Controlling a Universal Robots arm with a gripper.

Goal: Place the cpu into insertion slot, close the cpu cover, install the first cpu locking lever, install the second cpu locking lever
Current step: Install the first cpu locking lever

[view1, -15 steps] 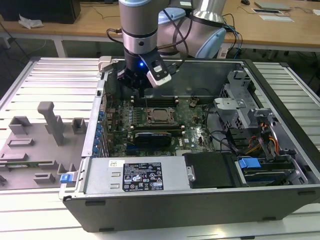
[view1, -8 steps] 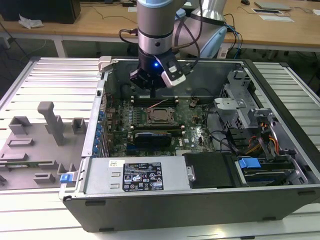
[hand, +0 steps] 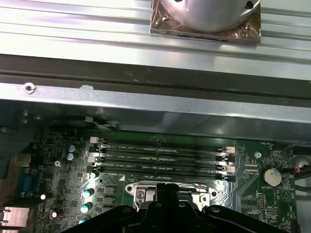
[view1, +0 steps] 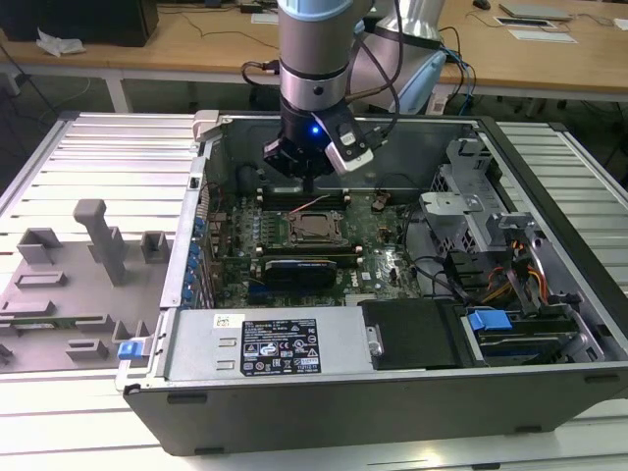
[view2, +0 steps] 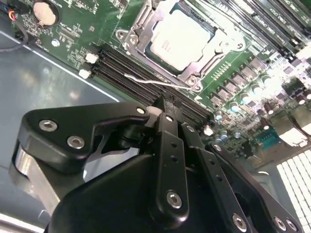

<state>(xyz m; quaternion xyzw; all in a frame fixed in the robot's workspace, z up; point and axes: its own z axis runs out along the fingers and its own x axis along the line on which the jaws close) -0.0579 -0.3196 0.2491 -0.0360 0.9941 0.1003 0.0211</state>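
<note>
Second wrist view: caught the gripper (view2: 163, 108) with fingertips pressed together on nothing, poised just beside the unlatched locking lever (view2: 155, 81), likely set to push rather than pinch. Found the cpu (view2: 181, 38) seated in the insertion slot (view2: 195, 81), framed by the lowered cpu cover (view2: 142, 35).

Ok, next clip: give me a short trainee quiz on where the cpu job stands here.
1. True or false: the cover lies flat around the cpu.
2. The gripper hangs over: A the memory slots; B the drive bay; C the grey tray.
3. Fill in: the gripper's fingers are ___.
Key: 1 true; 2 A; 3 shut.
</note>
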